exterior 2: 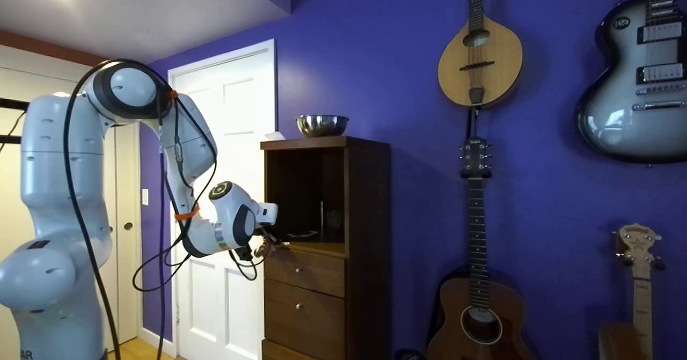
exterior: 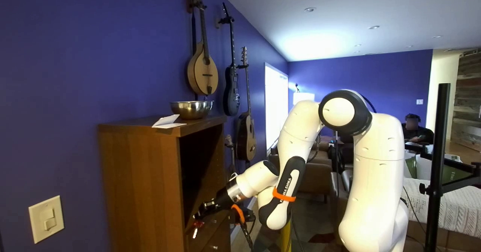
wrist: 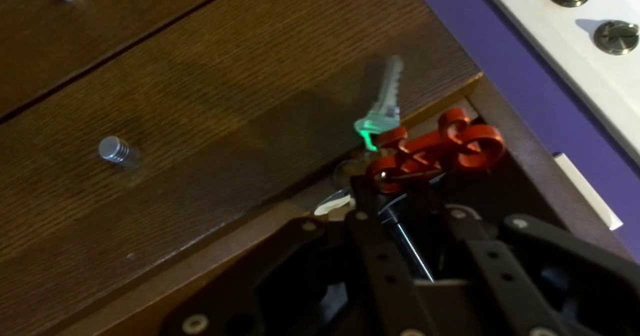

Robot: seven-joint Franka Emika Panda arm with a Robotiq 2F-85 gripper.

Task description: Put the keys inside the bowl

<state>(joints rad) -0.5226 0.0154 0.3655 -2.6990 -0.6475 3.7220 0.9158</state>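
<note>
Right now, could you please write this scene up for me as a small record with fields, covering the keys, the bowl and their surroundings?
keys: held by the gripper; a red fob shows with them
gripper: closed on the keys, near the lower edge of the open compartment of the cabinet
bowl: shiny metal, upright on the cabinet top; inside not visible
paper: white, folded, on the cabinet top near the bowl
wall: purple, with stringed instruments hung on it
status: keys not yet in the bowl
</note>
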